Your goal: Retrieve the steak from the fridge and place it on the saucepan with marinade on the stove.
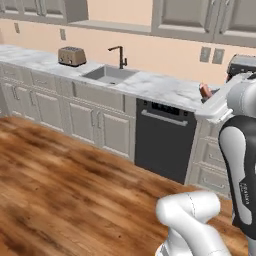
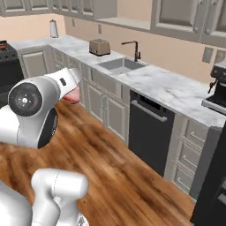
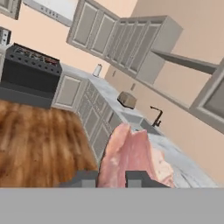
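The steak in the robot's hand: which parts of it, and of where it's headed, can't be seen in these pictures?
- Steak: hand view, lower end hidden behind the fingertips; left base view, the arm covers most of it.
- Saucepan with marinade: too small to pick out on the stove in the hand view.
- Stove: right base view, cut off by the left edge.

Our arm [image 2: 33, 110] is white and round, like fat tubes, with dark grey joints. One joint has a dark round cap. Our two finger tips [image 3: 142, 178] are small and dark grey.
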Tool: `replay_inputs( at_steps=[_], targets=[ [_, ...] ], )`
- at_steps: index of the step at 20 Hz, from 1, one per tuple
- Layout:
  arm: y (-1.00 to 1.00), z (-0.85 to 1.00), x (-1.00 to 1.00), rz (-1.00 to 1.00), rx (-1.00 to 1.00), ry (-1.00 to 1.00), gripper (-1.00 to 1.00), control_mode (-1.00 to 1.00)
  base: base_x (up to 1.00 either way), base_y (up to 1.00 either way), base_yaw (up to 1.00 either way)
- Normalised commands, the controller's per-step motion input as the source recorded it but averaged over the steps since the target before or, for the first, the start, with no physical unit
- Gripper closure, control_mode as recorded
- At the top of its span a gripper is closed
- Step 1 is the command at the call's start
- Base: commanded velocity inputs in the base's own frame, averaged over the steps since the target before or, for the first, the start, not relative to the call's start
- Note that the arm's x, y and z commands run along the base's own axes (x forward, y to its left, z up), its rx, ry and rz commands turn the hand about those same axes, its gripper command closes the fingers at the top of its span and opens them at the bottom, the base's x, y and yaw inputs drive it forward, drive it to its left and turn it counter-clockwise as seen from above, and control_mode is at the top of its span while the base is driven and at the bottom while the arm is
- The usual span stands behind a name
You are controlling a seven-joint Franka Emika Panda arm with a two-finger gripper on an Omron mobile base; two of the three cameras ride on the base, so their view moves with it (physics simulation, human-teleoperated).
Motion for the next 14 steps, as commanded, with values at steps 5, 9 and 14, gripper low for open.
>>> replay_inputs(
  at_steps=[5, 9, 14],
  targets=[
    [0.00, 0.00, 0.00, 0.00, 0.00, 0.00, 1.00, 1.00, 0.32, 0.51, 0.42],
    [0.00, 0.00, 0.00, 0.00, 0.00, 0.00, 1.00, 1.00, 0.86, 0.43, 0.38],
    [0.00, 0.00, 0.00, 0.00, 0.00, 0.00, 1.00, 1.00, 1.00, 0.41, 0.34]
  ],
)
